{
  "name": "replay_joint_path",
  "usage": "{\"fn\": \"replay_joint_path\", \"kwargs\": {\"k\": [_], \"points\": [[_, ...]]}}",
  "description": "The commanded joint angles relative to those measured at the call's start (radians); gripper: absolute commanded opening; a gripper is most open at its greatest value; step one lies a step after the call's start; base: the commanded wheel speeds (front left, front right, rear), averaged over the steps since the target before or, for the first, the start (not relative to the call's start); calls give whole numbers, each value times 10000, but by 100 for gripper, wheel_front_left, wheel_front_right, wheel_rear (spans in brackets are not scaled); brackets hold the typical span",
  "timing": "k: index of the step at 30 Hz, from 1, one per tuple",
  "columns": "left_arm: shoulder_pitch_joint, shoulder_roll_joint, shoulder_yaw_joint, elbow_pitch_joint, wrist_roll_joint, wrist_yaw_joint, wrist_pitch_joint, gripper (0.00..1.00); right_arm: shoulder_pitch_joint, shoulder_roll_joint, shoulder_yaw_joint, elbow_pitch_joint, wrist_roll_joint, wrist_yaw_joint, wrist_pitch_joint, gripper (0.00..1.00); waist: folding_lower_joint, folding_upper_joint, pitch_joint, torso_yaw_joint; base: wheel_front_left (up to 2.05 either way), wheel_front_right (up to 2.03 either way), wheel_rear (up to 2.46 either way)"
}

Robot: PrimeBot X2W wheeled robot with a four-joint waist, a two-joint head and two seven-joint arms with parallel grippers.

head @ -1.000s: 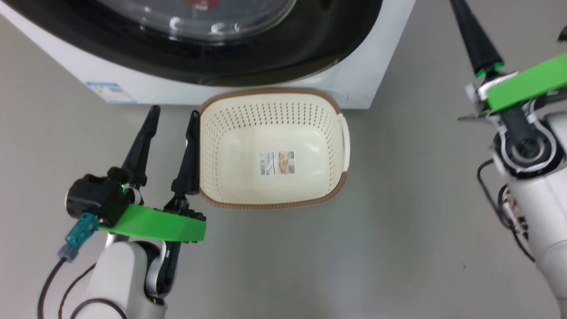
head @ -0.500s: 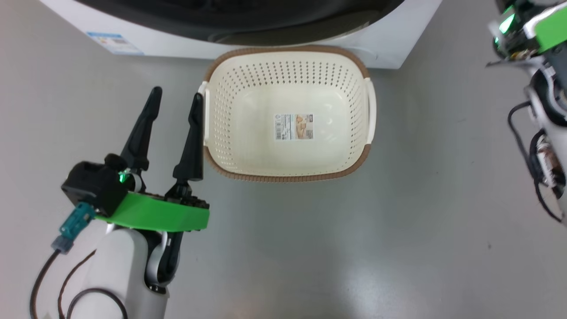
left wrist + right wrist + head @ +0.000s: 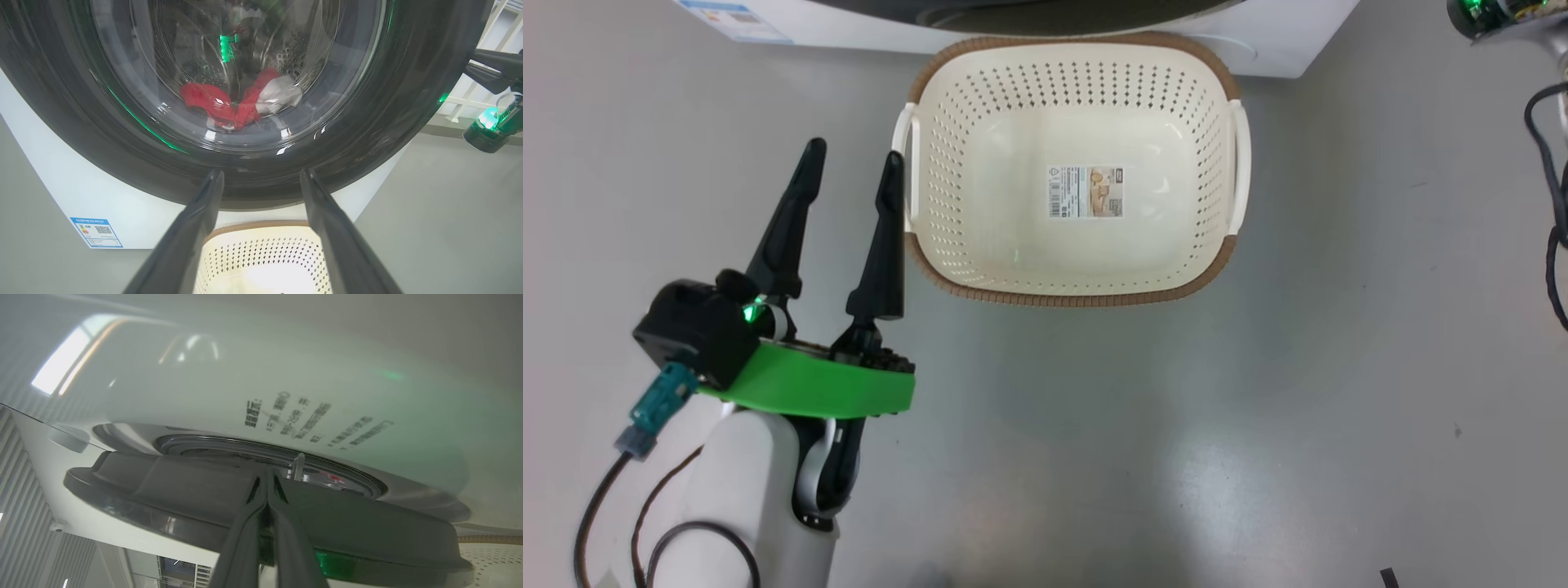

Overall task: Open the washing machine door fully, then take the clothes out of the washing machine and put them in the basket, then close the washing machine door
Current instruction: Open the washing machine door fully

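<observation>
Over the last second our head camera has tipped downward. The front of the washing machine (image 3: pixel 1282 49) has slid almost off the top of the head view, and the basket (image 3: pixel 1078 298) now sits fuller in it. That is our own bending, not the basket moving. The left claw (image 3: pixel 854 155) keeps its place just beside the basket's left handle, fingers apart and holding nothing. The right arm has gone out to the top right corner of that view. In the right wrist view the right claw (image 3: pixel 267 477) has its fingers together, with the tips at the edge of the door (image 3: pixel 163 486) and nothing between them. We judge that we are still on the first step, working the door open. We cannot tell from here whether it is latched or barely ajar. The clothes (image 3: pixel 229 104), red and white, lie inside the machine behind the glass, low in the drum, and the basket is empty apart from the label (image 3: pixel 1085 192) on its bottom. It stands on the grey floor (image 3: pixel 1258 449), right up against the foot of the machine and under the door, with a blue sticker (image 3: pixel 96 232) to one side. The door should swing above the basket, but the waiting left arm may need to keep clear of its path.
</observation>
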Motion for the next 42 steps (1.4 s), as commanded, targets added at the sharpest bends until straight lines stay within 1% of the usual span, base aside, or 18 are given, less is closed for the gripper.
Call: {"fn": "replay_joint_path", "kwargs": {"k": [1, 8, 17, 26, 35, 42], "points": [[-123, 273, 218, -290, -43, 43, -76, 100, -164, 93, -10, -183, 132, 8, 248, 0, 0, -1, 104, 60, 0, 0, 0], [-171, 273, 169, -235, -176, 44, -76, 100, -642, 161, 28, 36, 93, 8, 833, 0, 0, -1, 243, 158, 0, 0, 0], [-172, 273, 196, -121, -328, 112, -76, 100, -798, 403, 284, 208, -211, 8, 1158, 0, 0, -1, 192, 204, 0, 0, 0], [-12, 273, 264, 60, -379, 165, -76, 100, -314, 511, 365, 76, -375, 8, 1549, 0, 0, -1, -247, 260, 0, 0, 0], [128, 273, 447, 191, -253, 189, -76, 100, 95, 701, 448, 117, -508, 8, 1857, 0, 0, -1, -671, 115, 0, 0, 0], [174, 273, 540, 243, -171, 171, -76, 100, 531, 788, 566, -278, -768, 8, 2069, 0, 0, -1, -928, -15, 0, 0, 0]]}}
